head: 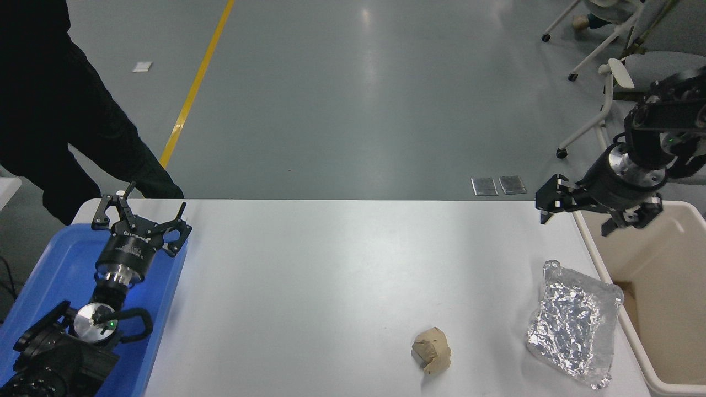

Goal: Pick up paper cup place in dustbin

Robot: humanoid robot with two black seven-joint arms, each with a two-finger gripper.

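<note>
The paper cup does not show anywhere in the head view. The beige dustbin [664,275] stands at the table's right end, partly cut off by the picture's edge. My right gripper [575,224] is open and empty. It hangs above the dustbin's far left corner and the table's far right corner, fingers pointing left and down. My left gripper [144,208] is open and empty, parked over the blue tray [52,264] at the lower left.
A crinkled silver foil bag [573,322] lies against the dustbin's left wall. A crumpled tan paper wad [432,350] lies near the front edge. A person in black [60,110] stands at the far left corner. Grey chairs [651,138] stand beyond the dustbin.
</note>
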